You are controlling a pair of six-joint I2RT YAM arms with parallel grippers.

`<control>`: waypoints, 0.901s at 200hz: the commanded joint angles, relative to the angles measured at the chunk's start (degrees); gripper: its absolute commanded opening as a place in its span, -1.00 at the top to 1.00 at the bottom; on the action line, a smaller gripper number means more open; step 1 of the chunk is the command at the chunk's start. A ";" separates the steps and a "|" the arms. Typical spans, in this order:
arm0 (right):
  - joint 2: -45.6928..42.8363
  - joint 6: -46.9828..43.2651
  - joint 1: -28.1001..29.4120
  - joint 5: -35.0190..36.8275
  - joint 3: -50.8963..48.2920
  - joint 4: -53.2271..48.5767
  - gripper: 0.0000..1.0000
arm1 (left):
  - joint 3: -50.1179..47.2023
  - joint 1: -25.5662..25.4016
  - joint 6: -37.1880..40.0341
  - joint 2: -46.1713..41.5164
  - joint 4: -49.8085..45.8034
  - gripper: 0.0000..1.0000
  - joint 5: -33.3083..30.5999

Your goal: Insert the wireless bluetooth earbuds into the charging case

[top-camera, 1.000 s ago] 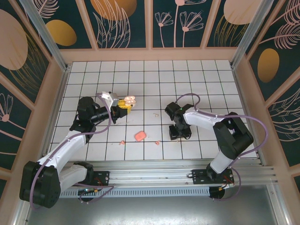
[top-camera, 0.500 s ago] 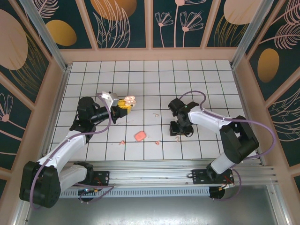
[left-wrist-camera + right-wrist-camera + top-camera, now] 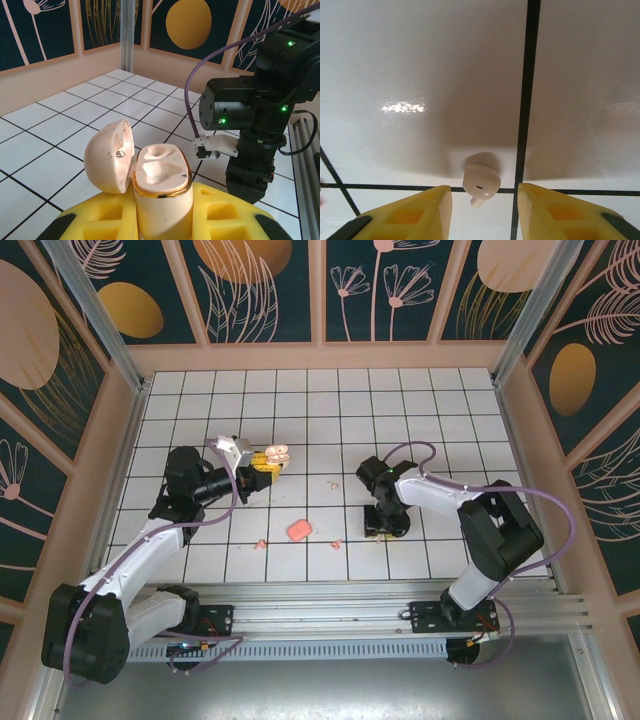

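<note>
While grasping the open charging case (image 3: 160,182), lower centre, with the left gripper (image 3: 162,222), presents its hollows upward for loading. Straddles one earbud (image 3: 481,181), bottom centre, right gripper (image 3: 484,202) spread for pinching.

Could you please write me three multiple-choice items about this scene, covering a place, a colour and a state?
1. Where is the pale rounded earbud? A) inside a case B) on the white tiled table between the fingers of the right gripper C) on the wall
2. What colour rims the cream charging case in the left gripper? A) blue B) black C) gold
3. That case's lid is: A) open B) shut C) missing
B: it lies on tile between the fingers. C: a gold band rings its top. A: the lid is swung aside.
</note>
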 commanded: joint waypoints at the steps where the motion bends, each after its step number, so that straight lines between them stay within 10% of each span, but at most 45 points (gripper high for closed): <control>1: 0.94 1.94 0.41 -0.54 -1.06 -0.29 0.24 | -0.28 -0.31 1.28 -0.93 -0.25 0.64 0.28; 180: -1.99 3.71 0.56 2.36 -0.58 1.96 0.31 | -0.12 -0.30 0.94 -0.15 -0.02 0.63 0.71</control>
